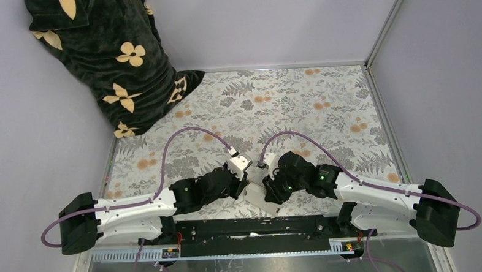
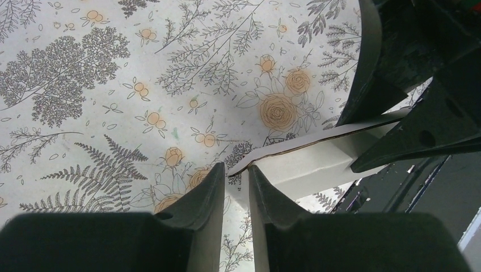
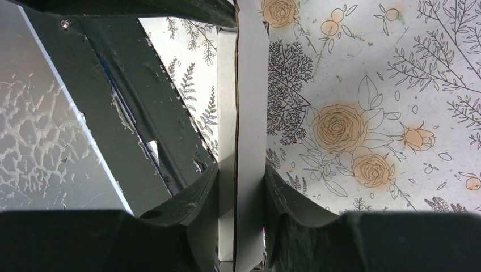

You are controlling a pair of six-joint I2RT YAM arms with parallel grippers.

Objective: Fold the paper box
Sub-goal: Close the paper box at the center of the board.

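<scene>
A slim white paper box (image 3: 250,113) hangs just above the middle of the desk's (image 1: 323,108) near edge, between two robot arms that meet there. The right fingers (image 3: 198,209) pinch it from both sides. Seen from that wrist, the box stands edge-on, its long axis running straight out from the fingertips. Seen from the left wrist, the box (image 2: 317,161) points one corner at the left fingers (image 2: 204,198). These stand a narrow gap apart, and I cannot tell whether they grip that corner. A dark flowered blanket (image 1: 118,61) is heaped at the far left corner.
</scene>
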